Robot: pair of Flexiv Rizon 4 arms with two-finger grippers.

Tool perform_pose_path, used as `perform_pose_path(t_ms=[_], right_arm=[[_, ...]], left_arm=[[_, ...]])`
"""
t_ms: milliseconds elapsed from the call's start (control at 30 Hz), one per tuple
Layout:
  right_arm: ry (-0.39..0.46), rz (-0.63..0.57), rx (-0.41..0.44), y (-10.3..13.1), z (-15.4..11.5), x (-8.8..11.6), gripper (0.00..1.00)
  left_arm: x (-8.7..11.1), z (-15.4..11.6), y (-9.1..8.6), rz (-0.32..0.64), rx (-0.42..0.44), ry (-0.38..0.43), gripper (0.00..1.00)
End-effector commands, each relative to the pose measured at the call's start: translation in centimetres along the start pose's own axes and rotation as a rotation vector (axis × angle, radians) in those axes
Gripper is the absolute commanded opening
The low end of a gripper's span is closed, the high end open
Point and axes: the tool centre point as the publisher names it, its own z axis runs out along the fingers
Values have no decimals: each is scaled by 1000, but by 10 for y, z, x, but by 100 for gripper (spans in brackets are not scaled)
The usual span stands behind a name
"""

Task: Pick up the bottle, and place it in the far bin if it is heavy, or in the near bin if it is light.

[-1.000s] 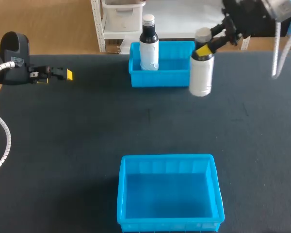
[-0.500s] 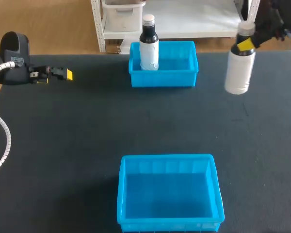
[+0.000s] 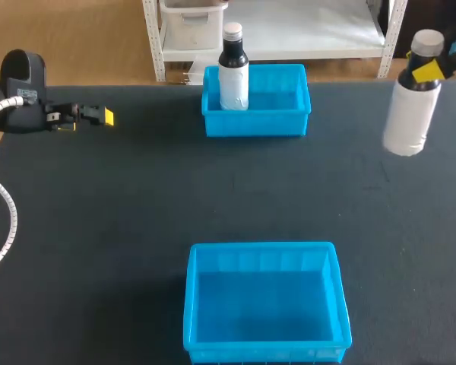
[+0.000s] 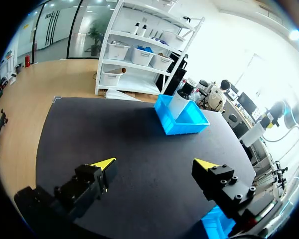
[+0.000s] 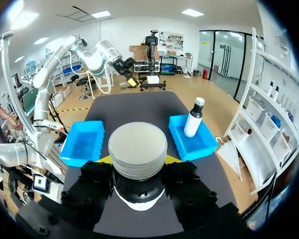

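Holding bottle [image 3: 405, 122] aloft | right end effector [image 3: 427, 71] clamped at neck | writing illegible

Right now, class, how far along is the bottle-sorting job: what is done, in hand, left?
Done: a first bottle stands in the far bin. In hand: the right hand holds a second bottle aloft by its neck. Left: setting it in the far or near bin.

White bottle [image 3: 406, 122], dark neck, pale cap, hangs upright in the air right of the far blue bin [image 3: 254, 123] (second bottle [image 3: 233, 80] standing inside); near blue bin [image 3: 262, 248] well apart
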Motion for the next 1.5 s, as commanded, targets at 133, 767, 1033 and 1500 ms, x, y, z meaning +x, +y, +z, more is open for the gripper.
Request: perform_pose_path(t_ms=[133,767,1033,1500], right_arm=[[-15,-11,185,61,7,-20,0],[-33,-156,4,180,95,-87,0],[-23,-248,-146,216,159,-105,0],[-32,-333,-354,251,241,-99,0]], left_arm=[[0,0,0,0,0,0,100],[0,0,0,0,0,0,100],[0,0,0,0,0,0,100],[0,0,0,0,0,0,100]])
